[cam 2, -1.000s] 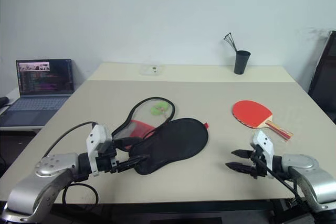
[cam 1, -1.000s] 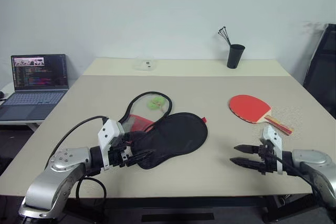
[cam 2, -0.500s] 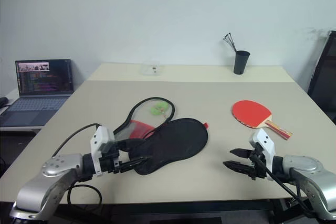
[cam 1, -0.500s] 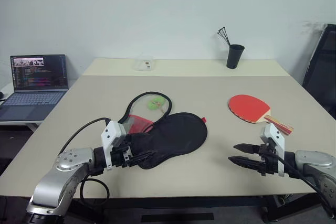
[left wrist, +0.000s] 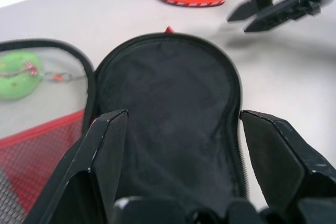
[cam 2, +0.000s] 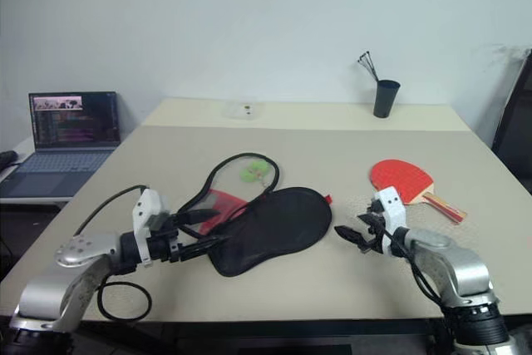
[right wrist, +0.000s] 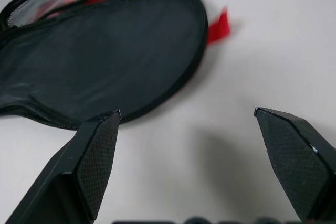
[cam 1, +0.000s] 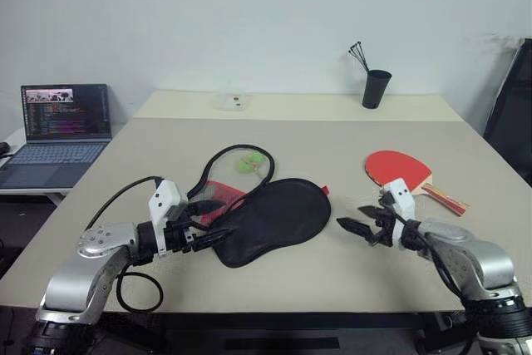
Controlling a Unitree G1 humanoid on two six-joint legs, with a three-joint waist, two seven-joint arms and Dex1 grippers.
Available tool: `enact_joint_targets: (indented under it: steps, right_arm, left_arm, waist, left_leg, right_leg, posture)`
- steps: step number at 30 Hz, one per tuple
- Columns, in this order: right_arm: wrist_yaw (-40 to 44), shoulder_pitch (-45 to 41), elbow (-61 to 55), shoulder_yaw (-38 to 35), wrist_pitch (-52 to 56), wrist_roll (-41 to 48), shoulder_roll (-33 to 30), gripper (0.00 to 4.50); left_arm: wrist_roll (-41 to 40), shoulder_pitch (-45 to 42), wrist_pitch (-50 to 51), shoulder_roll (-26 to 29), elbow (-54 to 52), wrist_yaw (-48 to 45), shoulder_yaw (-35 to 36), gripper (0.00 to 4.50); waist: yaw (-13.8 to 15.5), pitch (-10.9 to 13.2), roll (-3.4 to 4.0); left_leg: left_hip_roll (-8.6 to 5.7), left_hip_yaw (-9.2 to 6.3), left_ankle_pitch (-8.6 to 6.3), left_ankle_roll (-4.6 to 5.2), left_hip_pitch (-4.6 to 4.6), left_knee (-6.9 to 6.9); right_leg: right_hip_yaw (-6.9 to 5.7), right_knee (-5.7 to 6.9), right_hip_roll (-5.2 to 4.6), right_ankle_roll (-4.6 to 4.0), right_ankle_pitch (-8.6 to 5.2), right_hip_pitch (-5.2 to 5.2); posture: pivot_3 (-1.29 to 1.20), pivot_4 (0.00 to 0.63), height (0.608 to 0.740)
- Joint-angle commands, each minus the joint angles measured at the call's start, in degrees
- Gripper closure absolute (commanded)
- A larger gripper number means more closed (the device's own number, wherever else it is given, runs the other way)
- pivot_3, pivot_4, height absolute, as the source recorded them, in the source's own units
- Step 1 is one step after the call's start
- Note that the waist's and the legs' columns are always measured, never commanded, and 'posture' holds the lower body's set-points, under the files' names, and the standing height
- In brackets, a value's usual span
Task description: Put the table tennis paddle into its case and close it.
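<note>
— What's lying around the case (cam 1: 270, 218)?

— A laptop (cam 1: 60, 126) is sitting far left of it, a black cup (cam 1: 374, 88) beyond, the table tennis paddle (cam 1: 401, 171) to its right.

— Your fingers?

— My left gripper (cam 1: 208, 225) is gaping over the case's near end, gripping nothing; my right gripper (cam 1: 356, 224) is hanging open just right of it, between case and paddle.

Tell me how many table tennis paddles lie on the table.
1: the table tennis paddle lies on the table's right side, beyond the right gripper.
</note>
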Motion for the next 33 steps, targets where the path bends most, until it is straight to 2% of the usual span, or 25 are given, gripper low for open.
enact_joint_targets:
  steps: [1,12,20,27,30,33]
  right_arm:
    - [-2.81,-2.77,0.2,-1.26,4.28,2.32,3.42,0.01]
    - [-5.8,-5.95,7.32,7.38,1.74,-3.79,12.98,0.01]
    - [-6.2,-8.5,5.45,5.38,8.48,0.72,20.23,0.01]
    - [-8.22,-9.79,4.57,4.01,12.13,2.15,24.02,0.01]
    - [-10.48,-9.82,5.61,3.38,11.74,1.29,25.5,0.6]
    - [-13.05,-9.74,6.5,1.82,11.96,1.07,27.43,1.57]
  left_arm:
    - [0.76,-2.16,-2.31,1.94,1.73,-2.39,0.49,0.79]
    - [1.9,-3.66,-2.73,1.91,3.52,-3.26,-0.28,0.79]
    - [1.55,-2.74,-1.88,2.27,1.7,-2.35,0.46,0.79]
    - [1.36,-1.84,-1.62,1.8,0.49,-1.44,0.54,0.79]
    - [1.34,-1.58,-1.82,1.55,0.31,-1.09,0.39,0.79]
    - [1.44,-1.39,-2.07,1.3,0.19,-0.79,0.28,0.79]
  waist:
    - [-0.1,0.0,0.0]
    - [-1.64,-0.14,-0.2]
    - [-2.26,-0.16,-0.24]
    - [-1.84,-0.15,-0.22]
    - [-1.74,-0.15,-0.22]
    - [-1.74,-0.15,-0.22]
  left_leg:
    - [0.01,0.0,0.0,0.0,0.01,0.01]
    - [0.08,0.04,0.0,0.0,0.3,0.02]
    - [0.15,-0.03,0.0,0.01,0.52,-0.04]
    - [0.18,-0.05,0.0,0.0,0.5,-0.03]
    - [0.18,-0.06,0.0,0.0,0.49,-0.02]
    - [0.17,-0.06,0.0,0.0,0.47,-0.01]
  right_leg:
    - [0.0,0.0,0.0,0.0,0.0,0.01]
    - [0.07,0.16,0.08,0.0,0.01,0.14]
    - [0.19,0.37,0.24,-0.08,-0.01,0.1]
    - [0.13,0.64,0.24,-0.29,-0.14,0.03]
    - [0.13,0.64,0.19,-0.28,-0.14,0.04]
    - [0.13,0.63,0.16,-0.28,-0.15,0.03]
  posture:
    - [0.0,0.15,0.74]
    - [0.0,0.15,0.74]
    - [0.0,0.15,0.74]
    - [0.0,0.15,0.74]
    - [0.0,0.15,0.74]
    - [0.0,0.15,0.74]
